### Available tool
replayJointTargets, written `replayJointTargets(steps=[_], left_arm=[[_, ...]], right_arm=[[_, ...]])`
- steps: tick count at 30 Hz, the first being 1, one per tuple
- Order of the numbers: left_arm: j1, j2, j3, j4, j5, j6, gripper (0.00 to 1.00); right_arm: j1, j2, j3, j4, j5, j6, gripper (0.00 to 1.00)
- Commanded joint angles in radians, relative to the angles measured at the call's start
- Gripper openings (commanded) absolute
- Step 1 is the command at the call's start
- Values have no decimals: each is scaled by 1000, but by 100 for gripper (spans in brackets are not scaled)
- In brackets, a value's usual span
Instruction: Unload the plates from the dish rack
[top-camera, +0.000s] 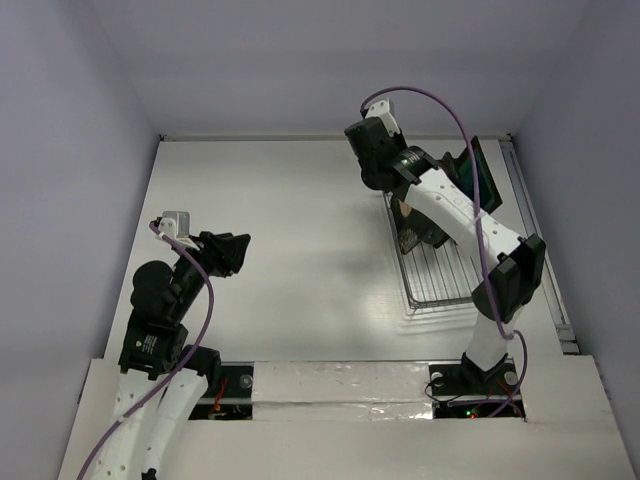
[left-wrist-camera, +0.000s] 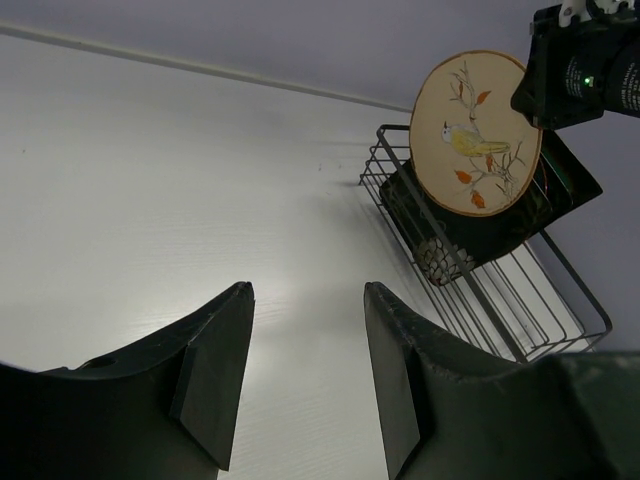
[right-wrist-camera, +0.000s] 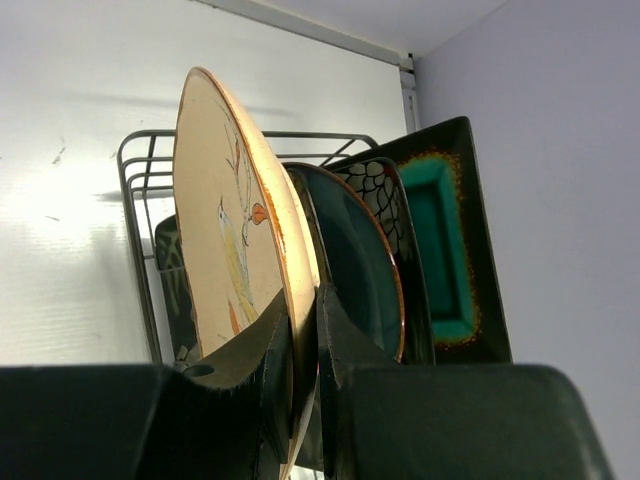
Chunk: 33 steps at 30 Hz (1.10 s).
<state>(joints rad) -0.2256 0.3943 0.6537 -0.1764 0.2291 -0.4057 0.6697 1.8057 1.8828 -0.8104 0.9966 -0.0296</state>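
Plates: 5 visible, standing on edge in the dish rack, which sits by the right edge of the bench, toward the far right corner. Frontmost is the tan plate with bird and leaf marks. Its rim is pinched by the right gripper, jaws narrow, 1 finger on each face. Behind it in the right wrist view: mostly hidden dark plate, round teal plate, dark flowered square plate, teal square plate with dark rim, leaning toward the right edge. Toward the left edge the left gripper hangs wide and holds nothing, well apart from the rack.

Step in hand (judgement): lifting the tan plate out.
- Draw it up along its own plane; no sideways move until the lower rim clears the wires.
- The grip is on 1 spot of the rim, so the plate may pivot; keep the wrist slow.
- Keep it off the plates just behind.

Views:
- Right wrist: shows the pinch and the order of plates, not the tan plate's lower rim.
- Left wrist: shows the painted face, seemingly raised above the rack's top wire; whether it is free of the dividers I cannot tell.
- Top: the right arm hides most of the tan plate, but only this view places both arms on the bench.
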Motion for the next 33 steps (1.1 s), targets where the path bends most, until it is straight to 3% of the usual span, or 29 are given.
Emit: replayJointTargets(steps=[1, 4, 7, 13, 18, 26, 33], left_arm=[[-3, 2, 7, 46, 15, 1, 45], [-3, 2, 7, 46, 13, 1, 45], [6, -2, 9, 45, 13, 1, 45], [6, -5, 20, 25, -31, 1, 44], [15, -15, 29, 2, -77, -1, 43], [15, -12, 27, 2, -79, -2, 43], [15, -14, 24, 8, -71, -2, 43]], right_arm=[[22, -69, 104, 92, 128, -7, 0], [48, -140, 118, 138, 140, -18, 0], [73, -239, 78, 194, 24, 26, 0], [82, -279, -100, 449, -490, 252, 0], [113, -125, -127, 663, -829, 451, 0], [153, 188, 36, 838, -935, 658, 0], [153, 397, 105, 876, -967, 851, 0]])
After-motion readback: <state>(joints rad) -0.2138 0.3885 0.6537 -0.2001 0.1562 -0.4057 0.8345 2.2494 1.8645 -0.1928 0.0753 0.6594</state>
